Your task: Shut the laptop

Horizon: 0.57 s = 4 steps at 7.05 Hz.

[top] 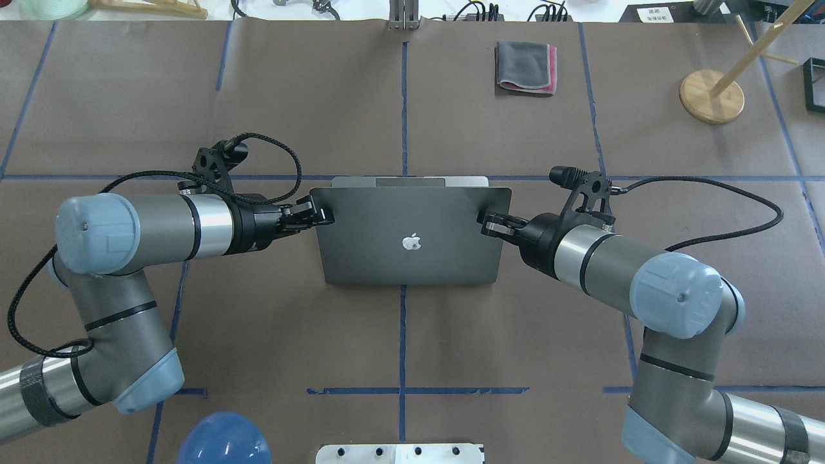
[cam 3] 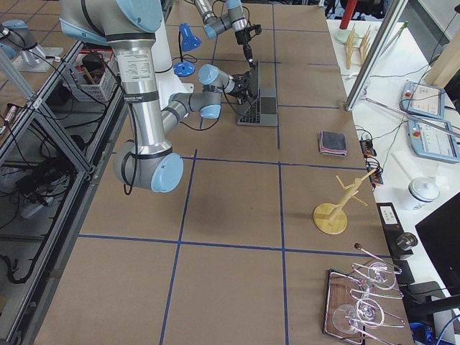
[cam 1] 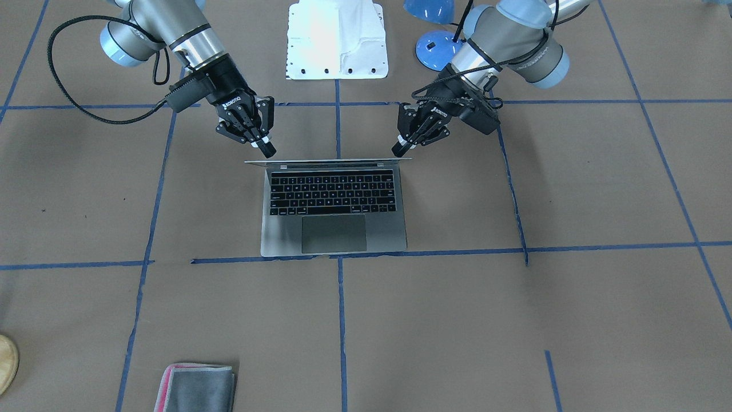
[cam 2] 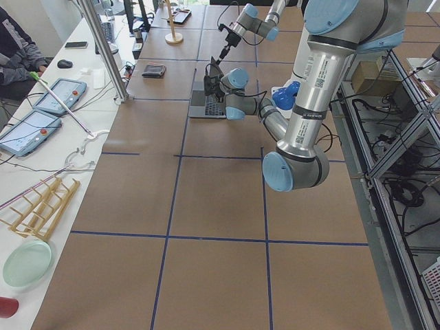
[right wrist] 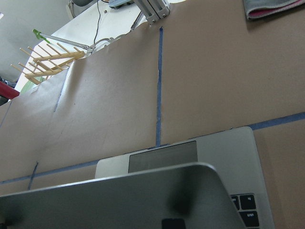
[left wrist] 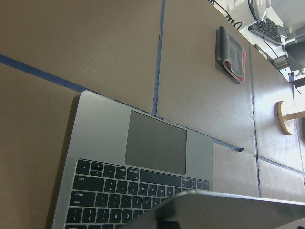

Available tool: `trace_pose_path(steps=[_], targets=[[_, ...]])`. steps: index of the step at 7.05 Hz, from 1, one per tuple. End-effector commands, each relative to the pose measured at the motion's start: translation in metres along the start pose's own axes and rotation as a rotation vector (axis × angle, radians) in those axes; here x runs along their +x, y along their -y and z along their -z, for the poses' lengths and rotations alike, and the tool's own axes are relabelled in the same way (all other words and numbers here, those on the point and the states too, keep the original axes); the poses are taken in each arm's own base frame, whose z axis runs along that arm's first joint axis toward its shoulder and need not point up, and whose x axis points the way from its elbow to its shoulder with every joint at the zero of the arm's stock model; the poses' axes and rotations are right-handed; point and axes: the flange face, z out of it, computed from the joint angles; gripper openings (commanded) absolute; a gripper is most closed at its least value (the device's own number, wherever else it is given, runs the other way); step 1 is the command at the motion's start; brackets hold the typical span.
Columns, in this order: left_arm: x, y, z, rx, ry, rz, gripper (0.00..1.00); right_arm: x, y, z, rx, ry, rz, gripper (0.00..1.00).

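Grey metal laptop (cam 1: 334, 209) open, lid near upright; left gripper (cam 1: 401, 150) and right gripper (cam 1: 266, 150), both pinched narrow, at its top corners.

Screen: hidden behind the laptop (top: 412, 238) lid overhead, edge-on from the front.
Lid rim (left wrist: 228, 210): blurred in wrist views.
Cloth (cam 1: 194, 388): cut off by the front view's bottom edge.
Wooden base (cam 1: 7, 363): mostly beyond that view's left edge.

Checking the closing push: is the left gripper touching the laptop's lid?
Cannot tell. Overhead, the left gripper overlaps the corner of the laptop lid; the front view shows neither contact nor gap plainly.
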Motion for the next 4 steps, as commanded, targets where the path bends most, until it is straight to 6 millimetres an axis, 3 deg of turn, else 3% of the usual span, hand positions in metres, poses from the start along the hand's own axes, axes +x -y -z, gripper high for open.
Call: trace_pose_path(steps=[1, 2, 4], targets=[[0.001, 0.006, -0.009, 0.013, 0.008, 0.002, 0.00, 0.008, 0.017, -0.017, -0.004, -0.026, -0.004, 0.00], [0.002, 0.010, -0.018, 0.022, 0.014, 0.004, 0.00, 0.010, 0.029, -0.025, 0.003, -0.035, -0.008, 0.00], [-0.003, 0.020, -0.033, 0.037, 0.037, 0.008, 0.00, 0.001, 0.031, -0.059, 0.007, -0.052, -0.008, 0.00]])
